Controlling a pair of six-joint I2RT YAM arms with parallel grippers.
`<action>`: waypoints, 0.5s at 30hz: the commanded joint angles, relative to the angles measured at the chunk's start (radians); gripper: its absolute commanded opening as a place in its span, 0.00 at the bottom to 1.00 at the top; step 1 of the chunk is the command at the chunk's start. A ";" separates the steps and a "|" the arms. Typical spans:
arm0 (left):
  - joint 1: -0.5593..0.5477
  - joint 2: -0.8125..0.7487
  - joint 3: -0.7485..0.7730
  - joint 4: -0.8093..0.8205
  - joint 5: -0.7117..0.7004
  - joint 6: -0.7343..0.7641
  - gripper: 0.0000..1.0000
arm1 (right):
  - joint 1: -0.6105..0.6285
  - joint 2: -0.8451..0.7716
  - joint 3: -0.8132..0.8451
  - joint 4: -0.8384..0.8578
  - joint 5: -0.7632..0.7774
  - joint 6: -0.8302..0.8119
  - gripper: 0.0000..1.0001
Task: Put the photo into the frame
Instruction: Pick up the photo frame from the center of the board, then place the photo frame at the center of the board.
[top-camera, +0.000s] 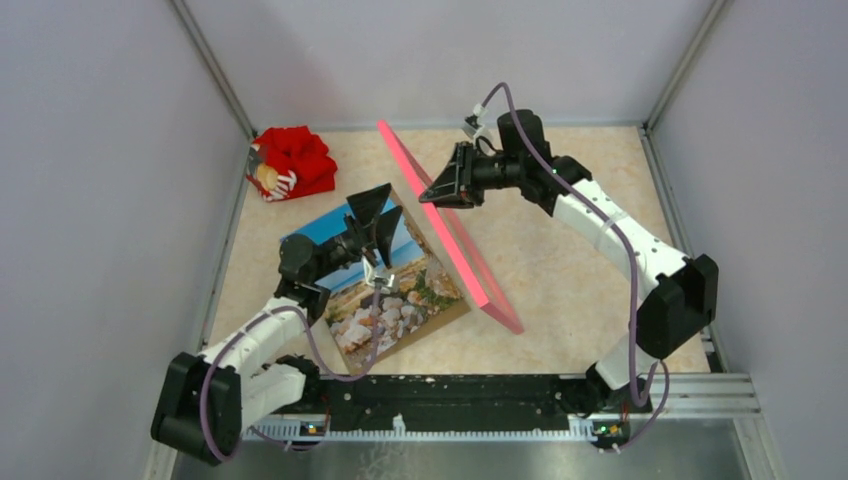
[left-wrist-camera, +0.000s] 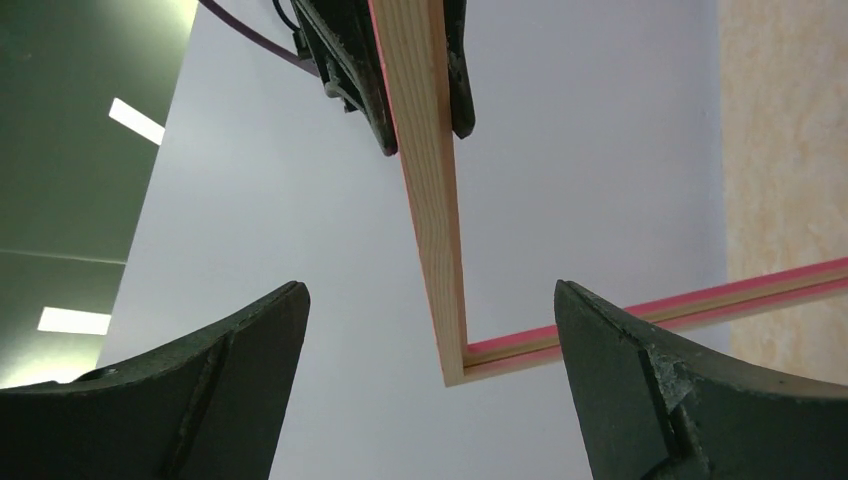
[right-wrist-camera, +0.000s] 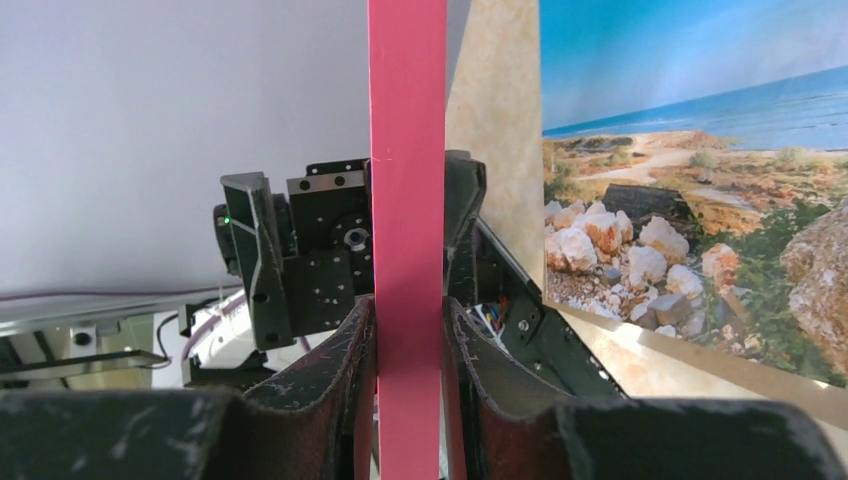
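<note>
The pink frame stands tilted on its edge in the middle of the table, its near end higher. My right gripper is shut on its upper rail; in the right wrist view the pink rail runs up between the closed jaws. The photo lies face up, left of the frame, and shows in the right wrist view. My left gripper is open and empty above the photo's far part. In the left wrist view it faces the frame's wood-coloured back corner.
A plain brown backing board lies under the photo, its edge showing at the near right. A red soft toy lies at the back left corner. Grey walls enclose the table on three sides.
</note>
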 joint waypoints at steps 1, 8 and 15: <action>-0.031 0.063 0.047 0.210 0.036 0.051 0.99 | -0.006 -0.037 -0.002 0.086 -0.063 0.044 0.00; -0.091 0.156 0.149 0.176 0.019 0.117 0.98 | -0.019 -0.037 -0.029 0.096 -0.074 0.043 0.00; -0.098 0.190 0.226 -0.008 0.018 0.231 0.78 | -0.040 -0.036 -0.029 0.094 -0.098 0.039 0.00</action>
